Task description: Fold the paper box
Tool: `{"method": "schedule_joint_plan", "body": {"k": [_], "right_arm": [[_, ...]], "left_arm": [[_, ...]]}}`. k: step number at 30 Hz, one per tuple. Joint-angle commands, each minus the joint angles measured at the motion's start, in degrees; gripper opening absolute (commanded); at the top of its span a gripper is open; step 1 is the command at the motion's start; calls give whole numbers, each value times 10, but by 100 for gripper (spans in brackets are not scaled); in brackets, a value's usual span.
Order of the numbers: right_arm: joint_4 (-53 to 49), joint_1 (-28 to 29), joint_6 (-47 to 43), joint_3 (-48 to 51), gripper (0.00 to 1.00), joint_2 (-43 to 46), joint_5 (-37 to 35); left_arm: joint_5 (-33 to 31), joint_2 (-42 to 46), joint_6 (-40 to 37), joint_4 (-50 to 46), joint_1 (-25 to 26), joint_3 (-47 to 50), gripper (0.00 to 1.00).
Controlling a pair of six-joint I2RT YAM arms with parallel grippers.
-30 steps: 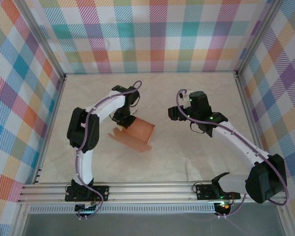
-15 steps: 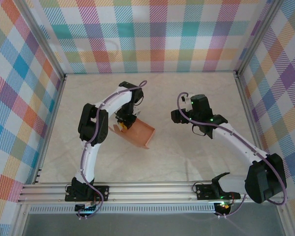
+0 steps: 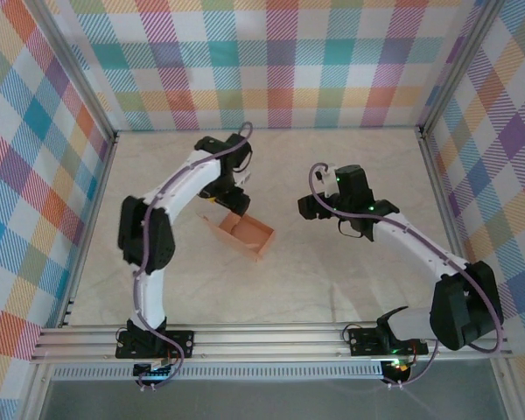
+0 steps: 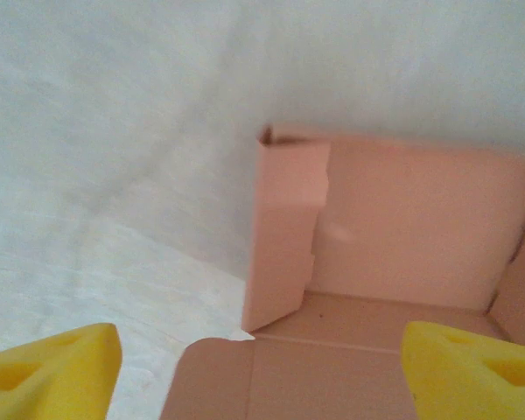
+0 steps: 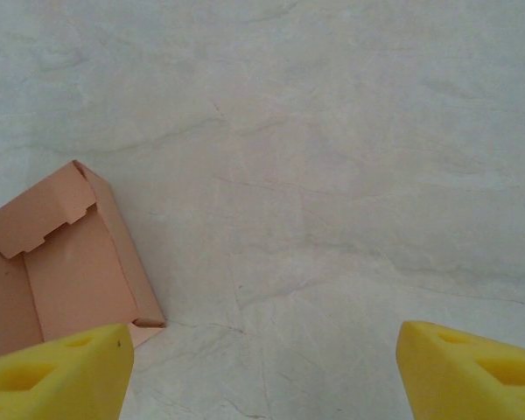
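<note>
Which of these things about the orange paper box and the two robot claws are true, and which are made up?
1. The paper box sits on the table. True.
2. The left claw is squeezing the box shut. False: that claw stands wide open over the box and grips nothing.
3. The right claw is open and apart from the box. True.
4. The box is a completely flat sheet. False: some of its walls are folded up, so it looks like a small open tray.
</note>
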State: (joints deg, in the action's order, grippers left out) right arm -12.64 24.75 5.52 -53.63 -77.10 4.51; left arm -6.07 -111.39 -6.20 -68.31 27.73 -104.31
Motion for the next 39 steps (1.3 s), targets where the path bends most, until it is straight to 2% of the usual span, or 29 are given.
{"method": "schedule_joint_plan", "body": {"k": [1,3,4,6,9,14,17,19,22,26,28,31,36,39], "right_arm": [[16,-2,0,-25,79,-23,49],[16,1,3,-32,79,-37,63],[17,4,5,-35,79,-41,63],[18,6,9,-38,79,-46,64],[24,9,13,-38,79,-51,65],[26,12,16,-34,79,-59,69],[26,13,19,-36,79,-66,73],[30,16,22,-37,79,-70,74],[30,20,27,-41,79,-75,74],[30,22,31,-45,79,-78,73],[30,23,33,-45,79,-78,73],[28,24,36,-45,79,-77,73],[23,25,37,-36,79,-66,62],[29,24,58,-20,78,-46,27]], "left_arm": [[-58,121,75,151,-11,63,87],[-88,192,114,228,-16,133,89],[-113,228,145,257,-21,171,95],[-135,287,188,284,-31,229,100],[-206,358,285,264,-46,307,100],[-270,473,430,214,-68,427,98],[-273,515,528,176,-73,486,95],[-252,531,570,180,-74,532,94],[-208,526,637,184,-74,582,92],[-109,495,685,271,-62,647,90],[-87,463,704,305,-45,658,89],[-72,402,708,343,-22,642,88],[-57,309,674,373,-7,580,86],[-44,259,650,390,-5,537,86]]}}
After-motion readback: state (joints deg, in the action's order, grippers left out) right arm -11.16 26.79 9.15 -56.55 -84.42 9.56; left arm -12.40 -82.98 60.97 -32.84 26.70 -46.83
